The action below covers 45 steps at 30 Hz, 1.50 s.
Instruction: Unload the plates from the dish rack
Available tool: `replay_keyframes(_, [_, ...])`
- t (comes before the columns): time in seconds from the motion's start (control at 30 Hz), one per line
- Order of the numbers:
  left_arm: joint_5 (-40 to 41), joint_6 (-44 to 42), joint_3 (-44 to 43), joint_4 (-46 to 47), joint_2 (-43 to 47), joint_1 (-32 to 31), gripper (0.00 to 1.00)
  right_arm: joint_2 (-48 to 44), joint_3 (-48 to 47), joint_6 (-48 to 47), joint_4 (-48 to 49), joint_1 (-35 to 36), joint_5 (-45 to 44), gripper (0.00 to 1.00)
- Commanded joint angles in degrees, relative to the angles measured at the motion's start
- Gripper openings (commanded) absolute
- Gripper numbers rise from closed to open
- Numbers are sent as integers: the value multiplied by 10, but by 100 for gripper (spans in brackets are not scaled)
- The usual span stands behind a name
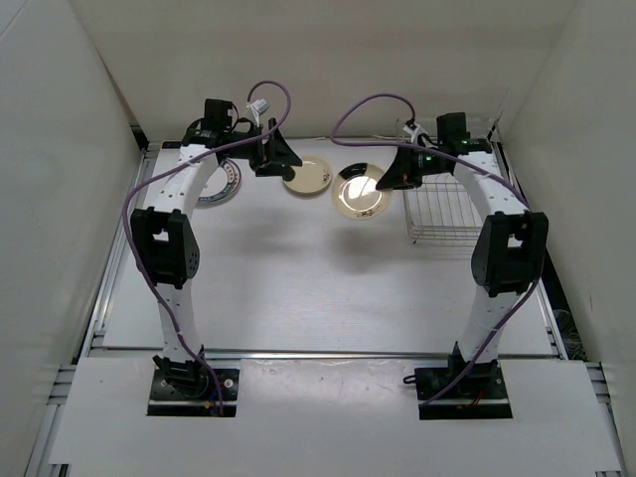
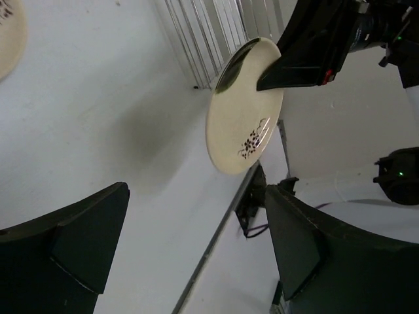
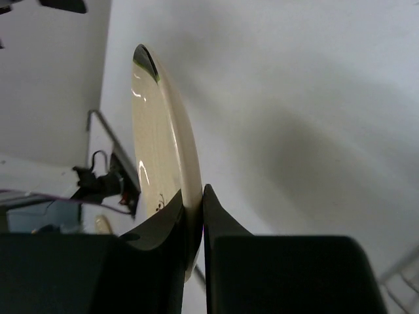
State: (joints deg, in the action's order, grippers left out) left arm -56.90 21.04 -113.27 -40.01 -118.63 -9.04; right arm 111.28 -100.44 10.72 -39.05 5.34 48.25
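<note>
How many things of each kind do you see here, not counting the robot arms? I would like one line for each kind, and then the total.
Plates: 3 (dark-rimmed plate and cream plate lying flat, second cream plate held by the right gripper)
Dish rack: 1
Total: 4

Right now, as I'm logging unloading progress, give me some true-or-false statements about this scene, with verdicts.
1. The right tool is shut on a cream plate. True.
2. That plate rests flat on the table. False: it is lifted clear and tilted.
3. The left tool is open and empty. True.
4. The dish rack stands at the table's left side. False: it is at the right.
5. A second cream plate lies on the table. True.
</note>
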Motion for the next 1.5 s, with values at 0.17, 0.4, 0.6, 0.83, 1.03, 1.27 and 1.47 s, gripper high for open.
replay_keyframes(0.17, [-95, 28, 38, 24, -20, -25, 89, 38, -41, 36, 26, 43, 98, 1])
replay_keyframes(0.4, [-90, 33, 32, 29, -43, -44, 82, 62, -58, 41, 36, 63, 114, 1])
replay_keyframes(0.6, [-90, 33, 38, 29, -49, -50, 63, 81, -77, 47, 42, 68, 114, 1])
replay_keyframes(0.83, [-85, 38, 38, 34, -54, -56, 37, 86, -83, 52, 47, 68, 120, 1])
replay_keyframes(1.03, [-80, 38, 43, 34, -54, -56, 14, 86, -88, 52, 47, 68, 120, 1])
replay_keyframes(1.27, [-40, 50, 43, 41, -54, -56, 10, 86, -97, -8, 3, 68, 73, 46])
replay_keyframes(1.47, [34, 80, 0, 41, -60, -56, 10, 61, -102, -68, -42, 23, -25, 77])
